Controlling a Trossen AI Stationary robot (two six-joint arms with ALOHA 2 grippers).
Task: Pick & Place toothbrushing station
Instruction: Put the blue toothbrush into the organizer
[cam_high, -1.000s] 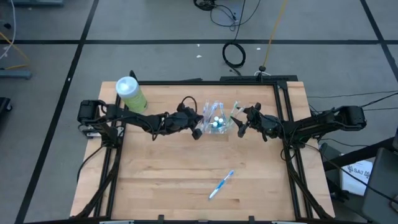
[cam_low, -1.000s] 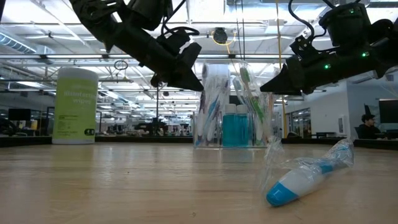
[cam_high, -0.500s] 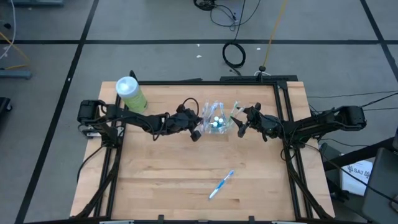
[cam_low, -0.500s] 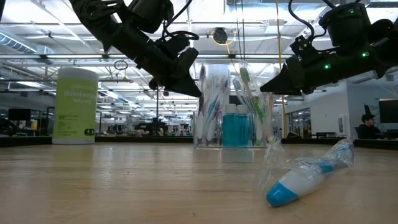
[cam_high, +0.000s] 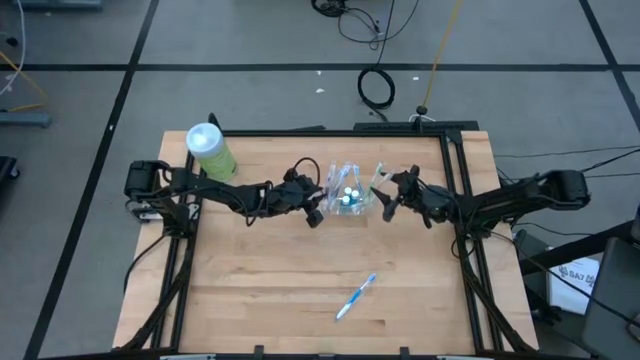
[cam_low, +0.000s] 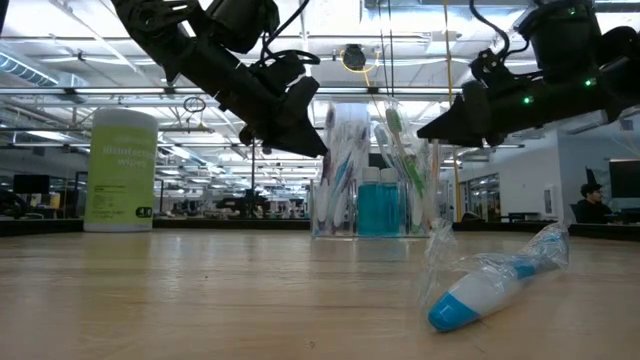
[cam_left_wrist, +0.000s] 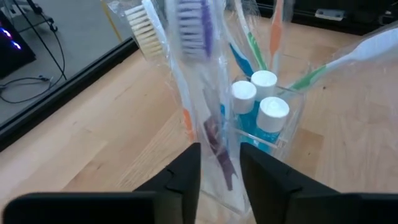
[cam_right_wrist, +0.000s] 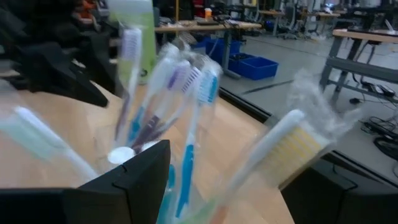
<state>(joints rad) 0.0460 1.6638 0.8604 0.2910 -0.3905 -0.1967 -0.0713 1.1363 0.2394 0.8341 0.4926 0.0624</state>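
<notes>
white-capped tubes (cam_left_wrist: 261, 99), left wrist clearest

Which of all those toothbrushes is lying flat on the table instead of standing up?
The blue and white wrapped toothbrush, alone on the bare wood toward the table's front. All the others stand upright, bunched in the clear cup between the two grippers.

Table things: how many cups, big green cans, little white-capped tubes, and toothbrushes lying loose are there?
Clear cup: 1
Green canister: 1
White-capped tubes: 3
Toothbrush lying loose on the table: 1
Total: 6
The toothbrushes standing in the cup are too bunched up to count.
</notes>
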